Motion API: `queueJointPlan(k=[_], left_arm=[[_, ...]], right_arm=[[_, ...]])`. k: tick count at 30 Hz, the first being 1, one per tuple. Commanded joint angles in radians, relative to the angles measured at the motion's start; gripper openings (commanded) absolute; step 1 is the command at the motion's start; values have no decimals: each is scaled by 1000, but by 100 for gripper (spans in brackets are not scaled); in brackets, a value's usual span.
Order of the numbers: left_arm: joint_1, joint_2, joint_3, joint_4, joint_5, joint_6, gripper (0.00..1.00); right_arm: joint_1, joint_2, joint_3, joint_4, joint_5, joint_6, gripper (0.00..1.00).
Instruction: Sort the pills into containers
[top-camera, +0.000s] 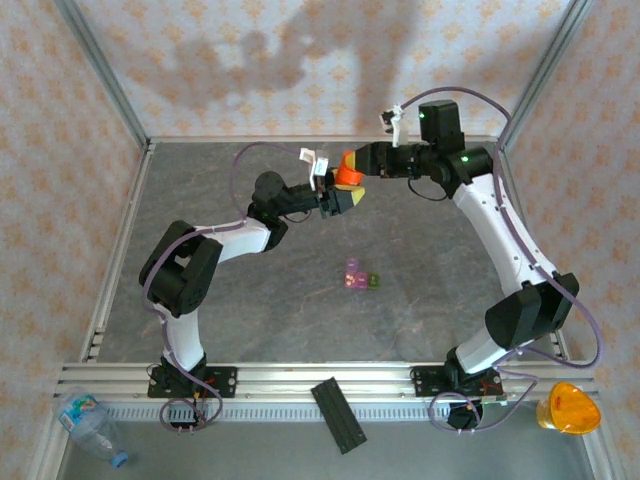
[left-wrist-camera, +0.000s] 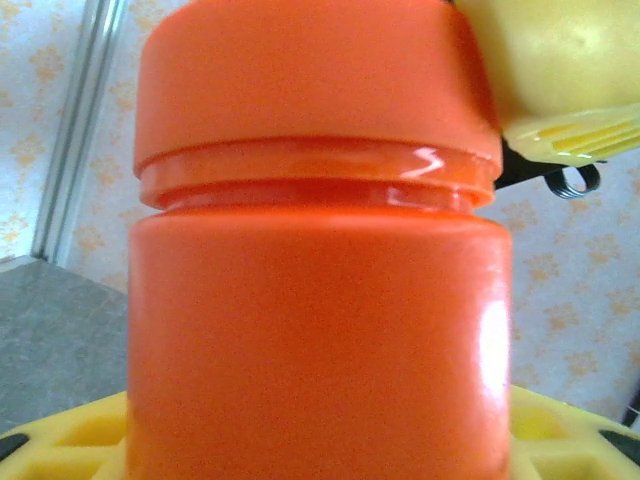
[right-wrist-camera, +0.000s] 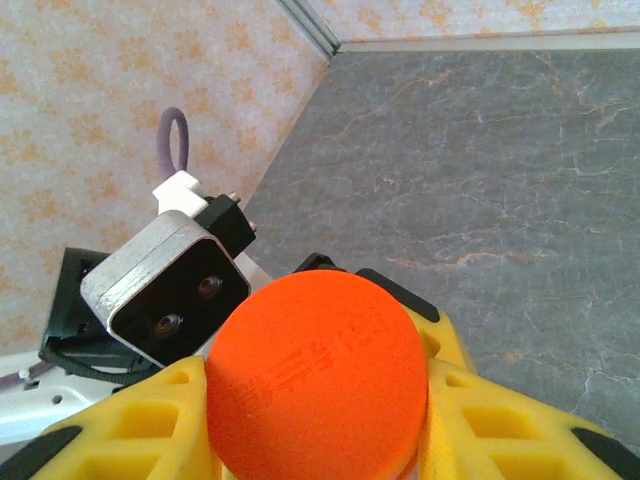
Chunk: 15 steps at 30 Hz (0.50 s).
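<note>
Here the left gripper (top-camera: 347, 200) has its jaws pinching the body of the orange bottle (left-wrist-camera: 320, 340), raised in the air, while the right gripper (top-camera: 349, 163) has its jaws pressed onto the cap (right-wrist-camera: 315, 375). The cap probably wants a steady twist, with the body kept firm and mouth-up so nothing spills. Patterned walls (top-camera: 300, 60) stand around. Below lies the grey marbled tabletop (top-camera: 250, 300), with the joined pink and green containers (top-camera: 359, 278) near its middle, well apart from the bottle.
</note>
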Motion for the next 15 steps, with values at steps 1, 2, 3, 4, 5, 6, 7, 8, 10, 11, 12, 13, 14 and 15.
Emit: queueJointPlan(k=[1,2,3,4,5,6,7,8,10,11,12,13,14,15], left_arm=[[0,-41,-4,47,-130,99,0],[-1,-50,-15,44,-165,120,0],[-3,-60,-30,42,-206,143,0],[-4,-71,-41,43,-242,163,0],[-7,-79,-51,40,-274,181,0],[-11,-87,-62,39,-306,203,0],[-17,-96,-72,38,-338,227,0],[-22,-103,-80,35,-365,247,0],[-35,-116,-88,14,-404,294,0],[-42,-123,-89,-1,-415,317,0],[-48,-130,-92,-24,-433,349,0],[-58,-140,-95,-47,-453,384,0],[-68,-149,-97,-71,-479,420,0],[-80,-158,-102,-99,-511,459,0]], right_arm=[[44,-41,-85,50,61,70,35],[56,-51,-109,71,94,87,35],[74,-64,-140,94,143,110,35],[95,-70,-167,117,189,128,35],[117,-78,-193,142,240,148,35],[141,-87,-223,177,294,174,35],[161,-91,-254,216,335,202,35],[179,-92,-277,251,362,229,35],[212,-82,-298,290,414,261,35],[223,-72,-297,296,430,272,35],[234,-61,-291,300,444,281,35],[244,-50,-283,297,458,289,35],[250,-38,-272,290,468,297,35],[254,-25,-261,288,469,305,35]])
